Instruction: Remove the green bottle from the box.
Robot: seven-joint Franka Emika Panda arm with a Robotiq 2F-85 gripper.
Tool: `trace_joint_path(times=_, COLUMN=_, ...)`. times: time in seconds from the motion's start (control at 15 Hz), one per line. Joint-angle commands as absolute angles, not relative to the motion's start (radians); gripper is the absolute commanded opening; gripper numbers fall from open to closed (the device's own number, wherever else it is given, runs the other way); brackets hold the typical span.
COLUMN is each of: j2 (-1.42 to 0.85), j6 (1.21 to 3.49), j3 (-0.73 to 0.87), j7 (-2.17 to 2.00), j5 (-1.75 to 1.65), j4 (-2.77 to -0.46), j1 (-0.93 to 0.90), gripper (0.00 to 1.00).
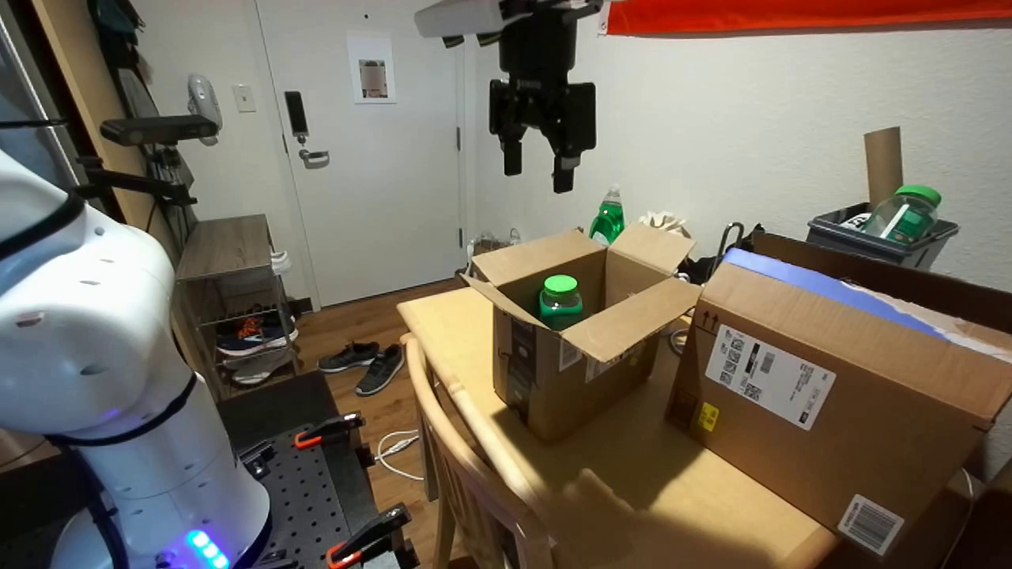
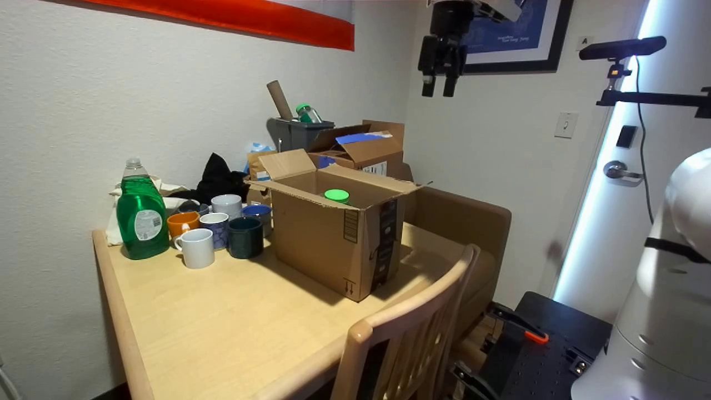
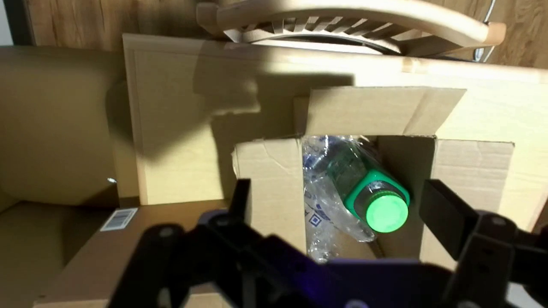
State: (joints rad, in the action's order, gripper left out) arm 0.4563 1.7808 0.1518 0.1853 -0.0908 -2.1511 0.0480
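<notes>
Green bottle (image 3: 369,185): squarish, translucent, bright green lid (image 3: 387,212).

Bottle (image 1: 560,303) sits in box (image 2: 316,244), beside plastic packaging (image 3: 329,201); box rests on table (image 2: 233,316), below gripper (image 1: 538,167). In an exterior view, mugs (image 2: 215,230) stand left of box, soap bottle (image 2: 142,216) left of mugs, chair (image 2: 419,303) in front, carton (image 2: 371,150) behind.
</notes>
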Motion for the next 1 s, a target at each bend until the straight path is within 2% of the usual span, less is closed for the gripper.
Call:
trace_joint_path(times=0.0, j2=0.385, j6=1.826, j3=0.115, j7=0.212, j5=-0.071, j4=-2.084, j1=0.015, gripper=1.00)
trace_joint_path(times=0.47, j2=0.276, j6=1.998, j3=0.085, j7=0.194, j5=0.039, j4=-2.050, j1=-0.028, gripper=1.00)
trace_joint_path(times=0.93, j2=0.261, j6=2.017, j3=0.072, j7=0.194, j5=0.030, j4=-2.064, j1=-0.021, gripper=1.00)
